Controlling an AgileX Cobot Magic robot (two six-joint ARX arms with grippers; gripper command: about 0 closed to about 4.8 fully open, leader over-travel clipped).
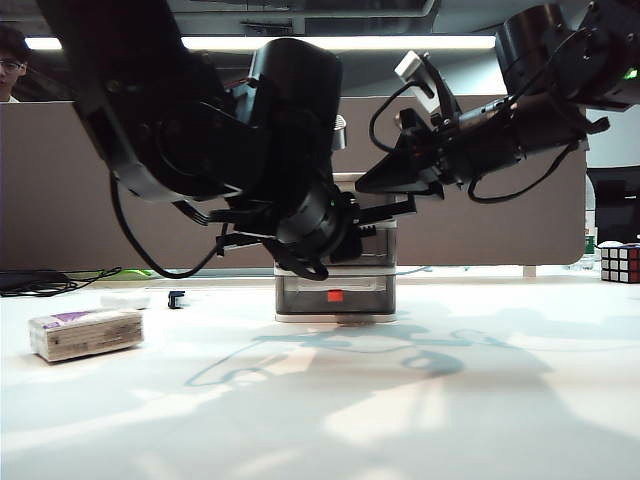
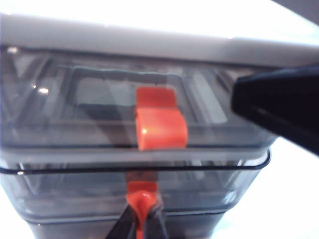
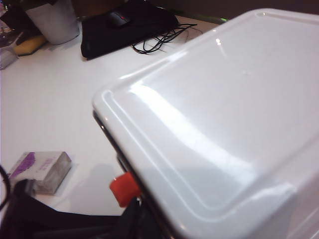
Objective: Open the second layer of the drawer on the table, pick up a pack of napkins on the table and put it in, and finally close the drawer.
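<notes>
The drawer (image 1: 336,285) stands mid-worktop (image 1: 400,400), smoky tiers under a pale top. My left tool (image 2: 143,219) is pinched tight on the red-orange tab (image 2: 142,199) of the second layer (image 2: 134,186). My right tool (image 1: 395,172) hovers in front of the unit; it is fully shut. The pack of napkins (image 1: 85,333) lies far left of both tools.

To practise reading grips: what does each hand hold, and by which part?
The left hand pinches the second layer by its red-orange tab. The right hand, in front of the drawer, shows no hold.
</notes>
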